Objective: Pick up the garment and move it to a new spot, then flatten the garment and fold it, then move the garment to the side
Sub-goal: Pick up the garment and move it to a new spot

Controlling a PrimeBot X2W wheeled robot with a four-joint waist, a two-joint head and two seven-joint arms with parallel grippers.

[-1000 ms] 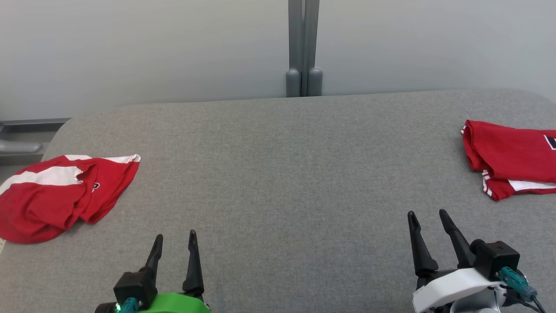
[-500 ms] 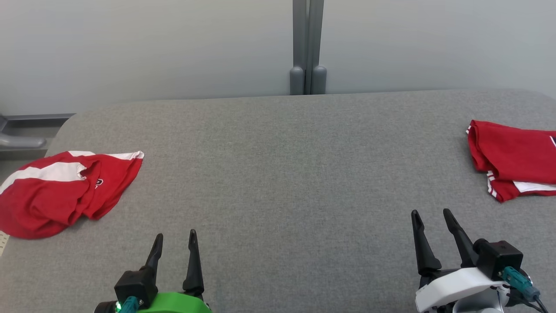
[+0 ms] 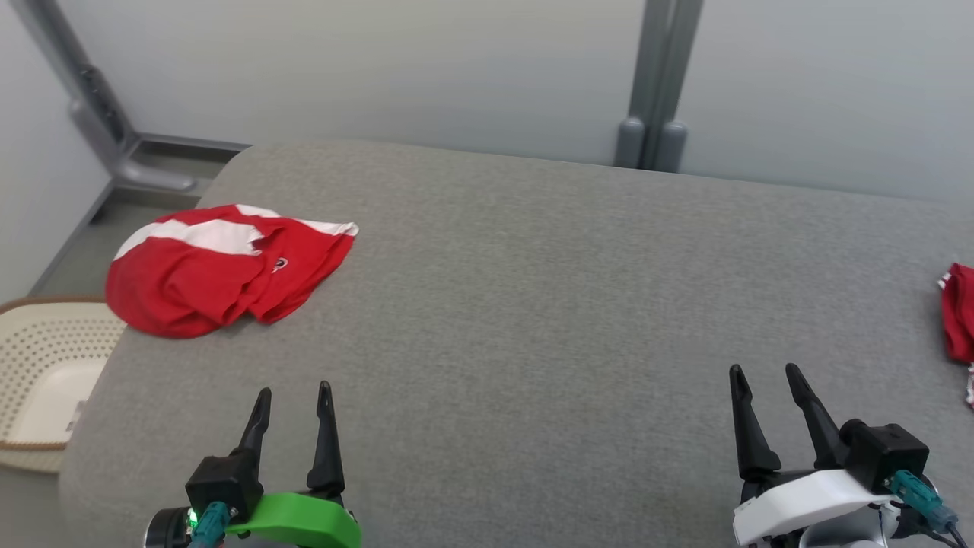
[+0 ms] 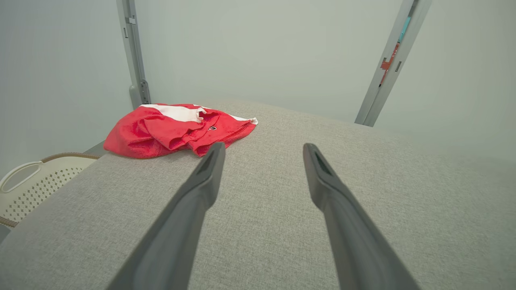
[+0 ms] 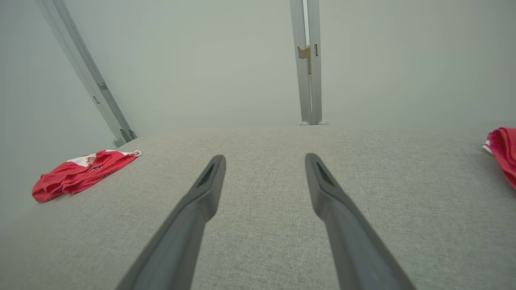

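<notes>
While left jaws gape, garment lies ahead-left, apart.

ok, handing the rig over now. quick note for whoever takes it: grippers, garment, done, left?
Left gripper: open, empty, over the grey table.
Right gripper: open, empty.
Crumpled red-and-white garment: far left of the table, apart from both grippers; basket sits off that edge.
Second red garment: right edge, mostly cut off.
Done: nothing on the crumpled one, judging by how it lies.
Left: pick, move, flatten, fold, set aside. Left gripper is nearer.
</notes>
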